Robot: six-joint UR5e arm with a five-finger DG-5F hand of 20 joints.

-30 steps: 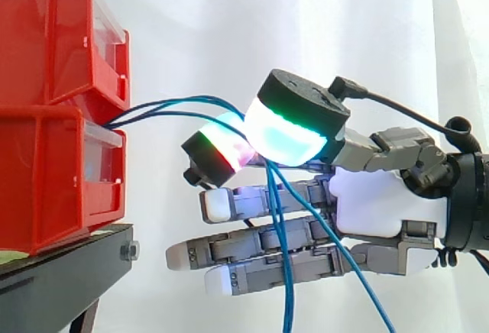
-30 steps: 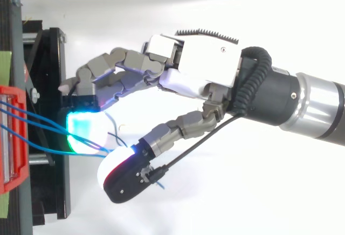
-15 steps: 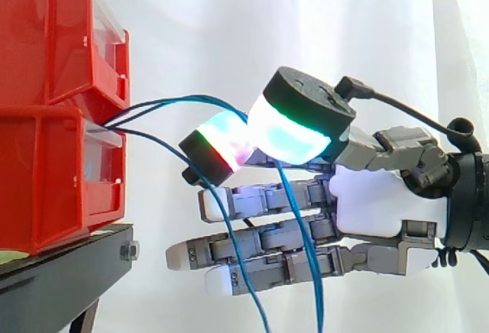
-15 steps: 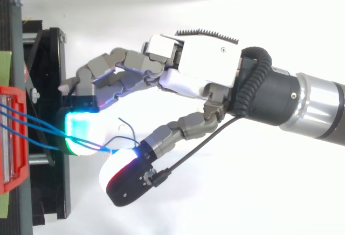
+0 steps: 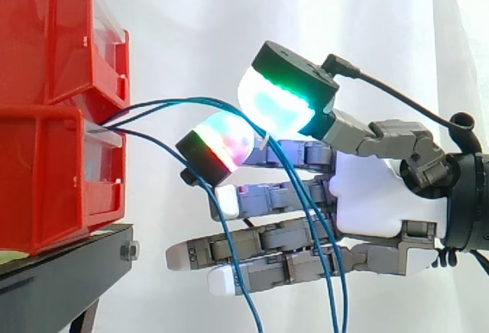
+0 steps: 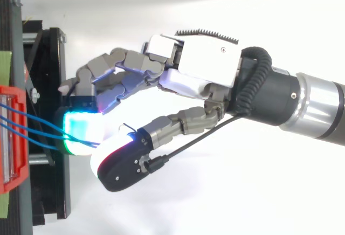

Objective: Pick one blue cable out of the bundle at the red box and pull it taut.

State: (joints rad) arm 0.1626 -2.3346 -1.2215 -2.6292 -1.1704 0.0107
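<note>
While thin blue cables (image 5: 164, 105) arc from the red box (image 5: 46, 172), rounded fingers (image 5: 221, 142) pinch them.

From the red bins (image 5: 53, 157), blue cables (image 5: 168, 103) are strung to the hand (image 5: 374, 203). They are pinched between two glowing pads (image 5: 279, 108) and draped over the other fingers (image 5: 267, 245).
</note>
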